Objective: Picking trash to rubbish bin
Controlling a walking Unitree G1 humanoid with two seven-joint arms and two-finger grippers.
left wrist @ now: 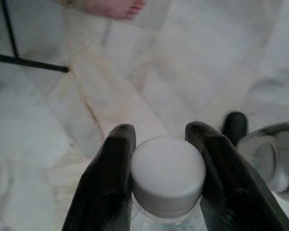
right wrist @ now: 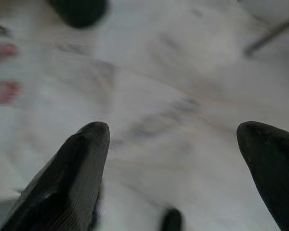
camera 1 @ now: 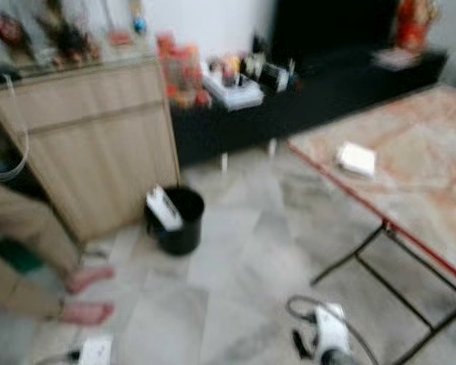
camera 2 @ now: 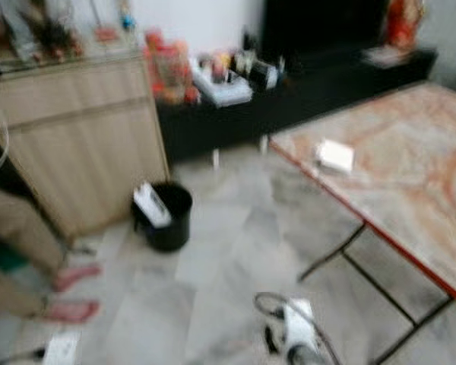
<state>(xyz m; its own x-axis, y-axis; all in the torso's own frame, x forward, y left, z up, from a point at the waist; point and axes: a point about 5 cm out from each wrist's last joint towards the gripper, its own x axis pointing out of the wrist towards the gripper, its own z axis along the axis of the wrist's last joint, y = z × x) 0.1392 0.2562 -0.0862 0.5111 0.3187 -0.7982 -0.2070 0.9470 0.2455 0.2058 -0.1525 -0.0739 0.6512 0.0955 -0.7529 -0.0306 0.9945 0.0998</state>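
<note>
In the left wrist view my left gripper (left wrist: 160,129) is shut on a clear plastic bottle with a white screw cap (left wrist: 167,173), its black fingers (left wrist: 111,168) pressed on either side of the cap above the pale tiled floor. A black rubbish bin (camera 1: 178,224) stands on the floor by the wooden cabinet, with a white piece of trash (camera 1: 164,207) sticking out of it. My right gripper (right wrist: 176,127) is open over bare floor with nothing between its fingers. My right arm (camera 1: 330,332) hangs low at the front. A small white item (camera 1: 356,159) lies on the table.
A marble-patterned table (camera 1: 425,198) with black legs fills the right side. A person's bare feet (camera 1: 87,293) are at the left near the wooden cabinet (camera 1: 99,144). A dark low unit (camera 1: 327,84) with clutter runs along the back wall. Head views are blurred.
</note>
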